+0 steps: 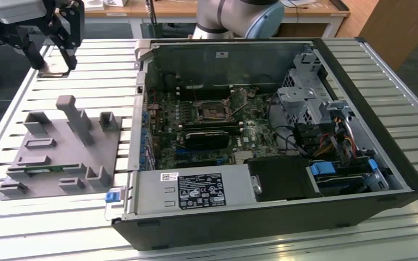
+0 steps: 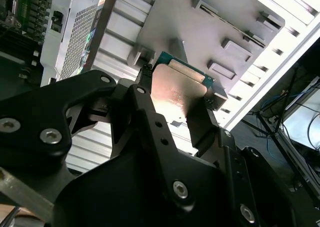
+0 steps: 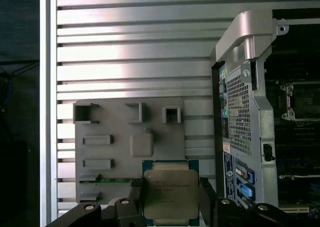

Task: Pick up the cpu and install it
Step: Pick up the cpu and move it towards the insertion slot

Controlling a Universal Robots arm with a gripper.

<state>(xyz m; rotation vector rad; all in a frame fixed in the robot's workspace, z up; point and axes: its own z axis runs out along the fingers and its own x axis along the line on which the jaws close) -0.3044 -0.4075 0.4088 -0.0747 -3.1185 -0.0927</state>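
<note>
One pincer point(image 3: 170, 187), two black fingers point(image 3: 207, 192), clamped on opposite edges of the one cpu point(image 3: 170, 194). The cpu's silver lid faces the first wrist view, with green board edge showing around it. It is held in the air, touching nothing but the fingers. Below it is one grey fixture point(image 3: 125, 132) with raised blocks and slots. One green memory stick point(image 3: 107, 180) lies in a slot of that fixture. The fixture sits flat on the slatted metal worktop point(image 3: 135, 47). Beyond it, at the exterior view's right, is one open computer case point(image 1: 383, 179), lying on its side just beside the fixture. One socket point(image 1: 213, 111) sits mid-motherboard, well apart from the cpu.
</note>
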